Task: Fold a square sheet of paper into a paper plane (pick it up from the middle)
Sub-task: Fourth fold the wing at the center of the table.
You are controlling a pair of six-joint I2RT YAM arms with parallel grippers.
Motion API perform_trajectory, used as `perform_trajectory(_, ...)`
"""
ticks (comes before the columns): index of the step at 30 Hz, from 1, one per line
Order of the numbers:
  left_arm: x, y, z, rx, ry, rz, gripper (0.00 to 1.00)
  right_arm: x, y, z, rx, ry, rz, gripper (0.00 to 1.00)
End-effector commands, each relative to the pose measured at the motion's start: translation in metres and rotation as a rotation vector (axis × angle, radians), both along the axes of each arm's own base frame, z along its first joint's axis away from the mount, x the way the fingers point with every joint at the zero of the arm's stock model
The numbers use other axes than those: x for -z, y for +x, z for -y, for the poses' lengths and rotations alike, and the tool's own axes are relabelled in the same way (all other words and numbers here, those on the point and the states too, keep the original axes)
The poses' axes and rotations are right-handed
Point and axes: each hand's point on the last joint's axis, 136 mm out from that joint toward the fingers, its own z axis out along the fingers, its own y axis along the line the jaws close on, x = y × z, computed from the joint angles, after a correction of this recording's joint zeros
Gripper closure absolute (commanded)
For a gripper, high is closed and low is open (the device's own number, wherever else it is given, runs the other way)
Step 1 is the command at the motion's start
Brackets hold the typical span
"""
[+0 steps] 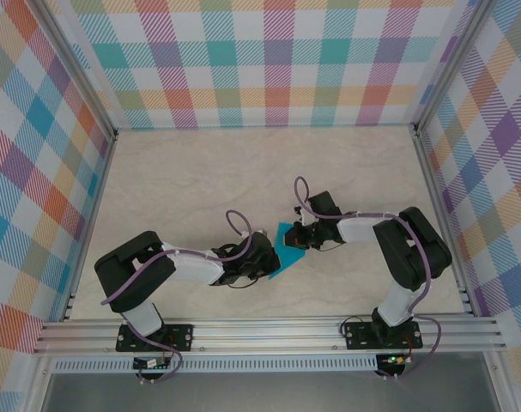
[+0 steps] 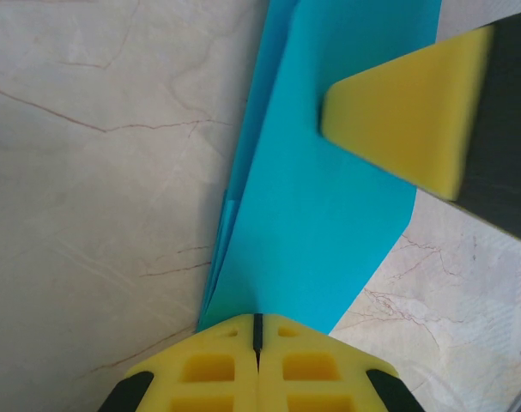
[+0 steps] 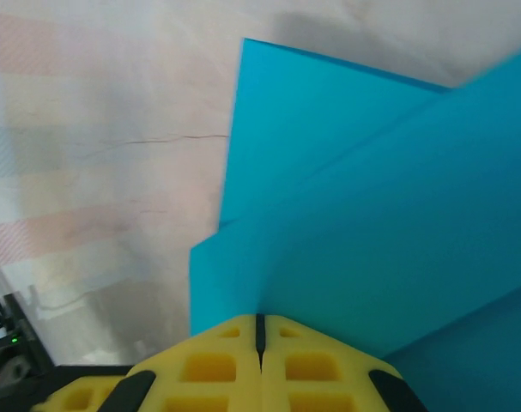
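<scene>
Sheet of paper: a teal-blue sheet of paper (image 1: 286, 249), folded into overlapping layers, sits between the two grippers near the middle of the table (image 1: 200, 172), a little toward the near edge.
Left gripper: the left gripper (image 1: 265, 256) reaches in from the left. In its wrist view the yellow fingers (image 2: 217, 369) are pressed together with no gap, pinching the near end of the paper (image 2: 320, 223) right at their tips.
Right gripper: the right gripper (image 1: 301, 236) comes in from the right. Its yellow fingers (image 3: 303, 369) are likewise closed tight, their tips on top of the folded paper (image 3: 372, 240).
Layers: the right wrist view shows one flap lying across another at an angle; the left wrist view shows stacked edges along the paper's left side.
Other pad: a yellow pad (image 2: 397, 112) of the right gripper shows over the upper right of the sheet in the left wrist view.
Contact with table: whether the paper rests on the surface or is raised off it cannot be told.
Surroundings: pale marbled tabletop, checked walls (image 1: 277, 60) around it.
</scene>
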Motion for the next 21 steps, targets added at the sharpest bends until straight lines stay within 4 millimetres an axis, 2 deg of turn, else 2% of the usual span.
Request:
perform_trajectory(1, 0.057, -0.037, -0.054, 0.005, 0.255, -0.153, 0.96, 0.003, 0.014, 0.004, 0.000, -0.031, 0.048, 0.95)
perform_trajectory(10, 0.060, -0.038, -0.055, 0.007, 0.263, -0.158, 0.96, 0.002, 0.040, 0.030, 0.081, -0.040, 0.056, 0.95)
perform_trajectory(21, 0.062, -0.039, -0.057, 0.006, 0.268, -0.162, 0.96, 0.009, 0.068, 0.049, 0.161, -0.061, 0.047, 0.94)
